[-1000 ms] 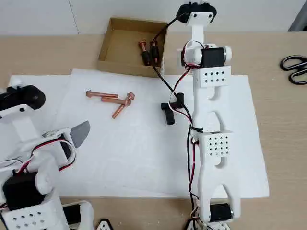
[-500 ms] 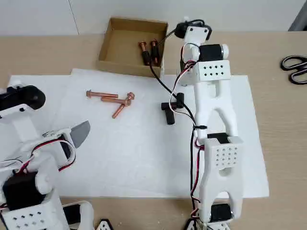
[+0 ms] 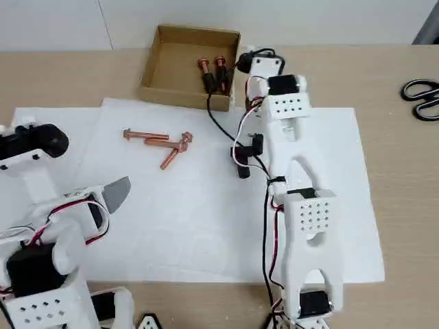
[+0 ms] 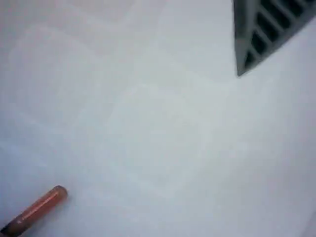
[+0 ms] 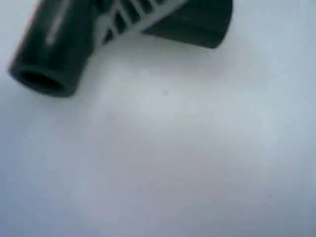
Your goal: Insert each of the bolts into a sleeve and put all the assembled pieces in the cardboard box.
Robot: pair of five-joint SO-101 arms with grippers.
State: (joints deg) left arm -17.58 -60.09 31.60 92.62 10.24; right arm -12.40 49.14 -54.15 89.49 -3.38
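Three copper bolts (image 3: pixel 164 144) lie loose on the white foam sheet (image 3: pixel 178 226), left of centre. Black sleeves (image 3: pixel 240 163) lie near the middle of the sheet, beside my right arm (image 3: pixel 309 219). The right wrist view shows two black sleeves (image 5: pixel 49 49) close under my right gripper (image 5: pixel 133 17). The cardboard box (image 3: pixel 159 75) stands at the back with two bolts in sleeves (image 3: pixel 212 74) inside. My left gripper (image 3: pixel 115 192) hangs over bare foam at the near left. One bolt tip (image 4: pixel 37 210) shows in the left wrist view, apart from my left gripper (image 4: pixel 261 34).
Scissors (image 3: pixel 422 96) lie on the wooden table at the far right edge. Black and red cables (image 3: pixel 236 137) trail along the right arm over the sleeves. The near half of the foam sheet is bare.
My right arm has moved left toward the box; its wrist now sits beside the box's right corner. The left arm has hardly moved.
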